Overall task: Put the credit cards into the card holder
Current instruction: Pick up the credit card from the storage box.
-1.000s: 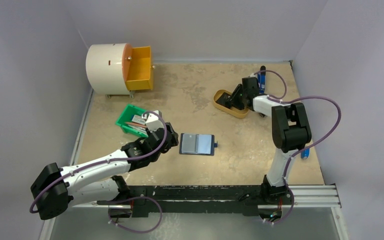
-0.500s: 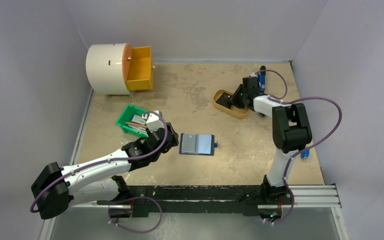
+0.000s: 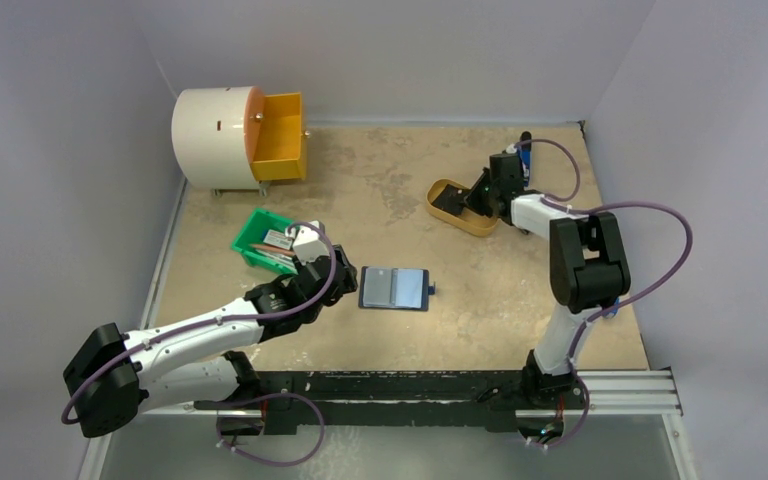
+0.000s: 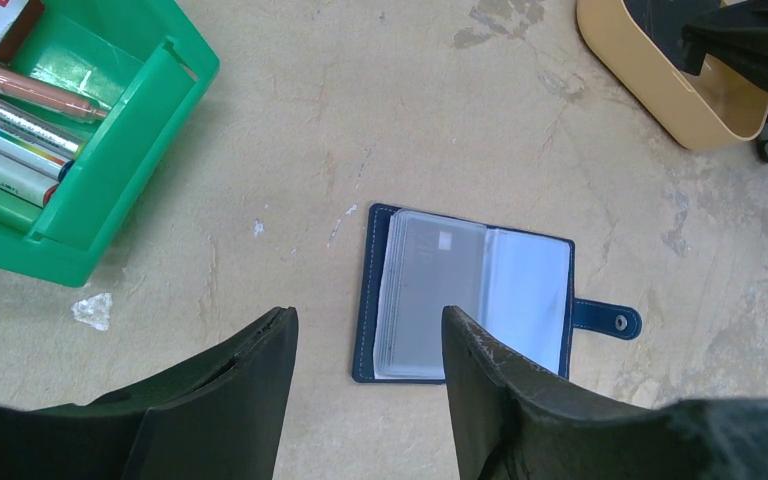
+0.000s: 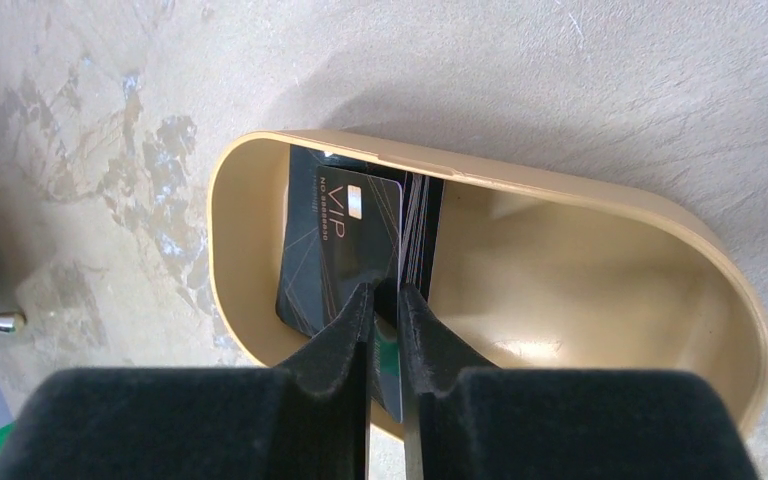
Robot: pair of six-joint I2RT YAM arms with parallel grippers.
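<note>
Card holder lies open flat mid-table, just ahead of left gripper, whose fingers are apart and empty. Right gripper clamps 1 of the credit cards inside the yellow tray. Carrying and inserting look left to do.

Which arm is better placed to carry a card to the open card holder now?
Right. The right gripper pinches a black card inside the yellow tray; the left gripper is open and empty beside the card holder.

Right end effector tight on a black VIP card, inside the tan oval tray.
</note>
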